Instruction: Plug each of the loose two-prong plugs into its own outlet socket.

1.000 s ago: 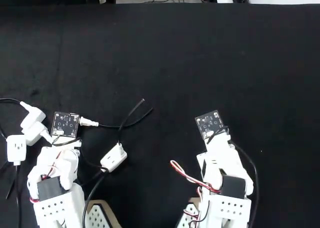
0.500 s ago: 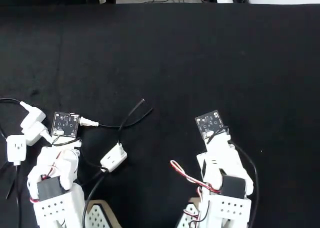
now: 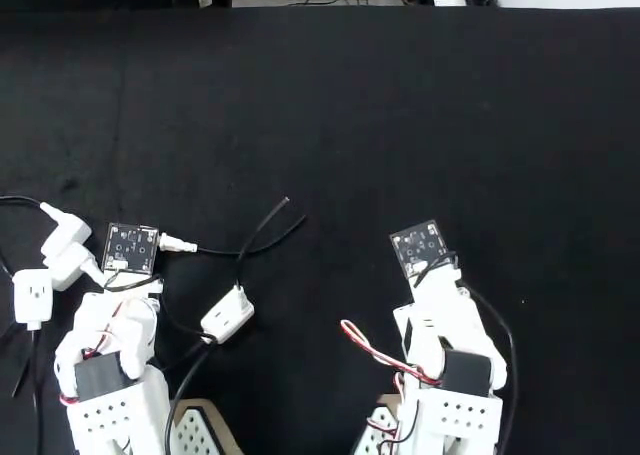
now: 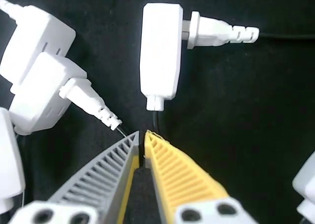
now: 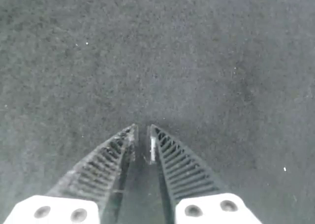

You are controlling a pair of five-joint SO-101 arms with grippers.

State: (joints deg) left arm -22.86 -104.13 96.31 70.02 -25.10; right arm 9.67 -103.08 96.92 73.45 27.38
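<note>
In the left wrist view, a white outlet block point(image 4: 161, 49) lies on the black cloth with a white two-prong plug point(image 4: 216, 29) pushed into its side. Beside it lie two more white blocks point(image 4: 34, 34), the nearer one point(image 4: 42, 98) with a plug point(image 4: 91, 103) in it. My left gripper point(image 4: 142, 135) is shut, its tips just short of the first block, where that block's thin black cable runs under them. From above, the plug point(image 3: 178, 243) sticks out beside the left wrist point(image 3: 131, 247). My right gripper point(image 5: 142, 130) is shut over bare cloth, holding nothing.
Another white outlet block point(image 3: 228, 313) lies between the arms, and one with its socket face up point(image 3: 30, 297) sits at the table's left edge. Loose black cables point(image 3: 265, 225) curl near the left arm. The table's far half is bare black cloth point(image 3: 400, 105).
</note>
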